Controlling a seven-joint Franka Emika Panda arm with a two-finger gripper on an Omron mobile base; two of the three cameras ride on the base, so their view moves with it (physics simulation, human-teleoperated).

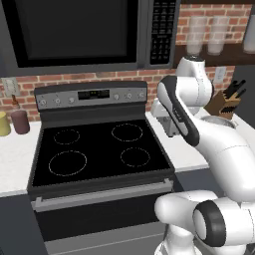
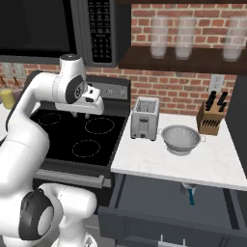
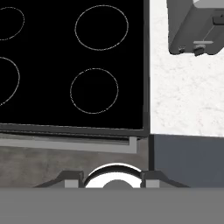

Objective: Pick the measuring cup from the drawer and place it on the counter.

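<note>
Fingers [image 3: 72,178] of my gripper [image 3: 113,180] wide, empty, parked over stovetop [image 3: 72,65]; measuring cup [image 2: 191,195] lies below-right in open drawer [image 2: 164,202], not yet approached.

Red brick wall [image 2: 169,91] running behind a black glass stovetop [image 1: 97,149], dark microwave [image 1: 74,32] hanging above it, wooden shelf [image 2: 178,62] holding frosted glasses [image 2: 159,37], wall outlet [image 2: 217,81] sitting beneath the shelf, even light falling throughout

A toaster [image 2: 145,118] stands left of a steel colander [image 2: 181,139], with a knife block [image 2: 212,117] far right (against the brick wall [image 2: 178,89]); the black stovetop [image 1: 97,150] lies left.
</note>
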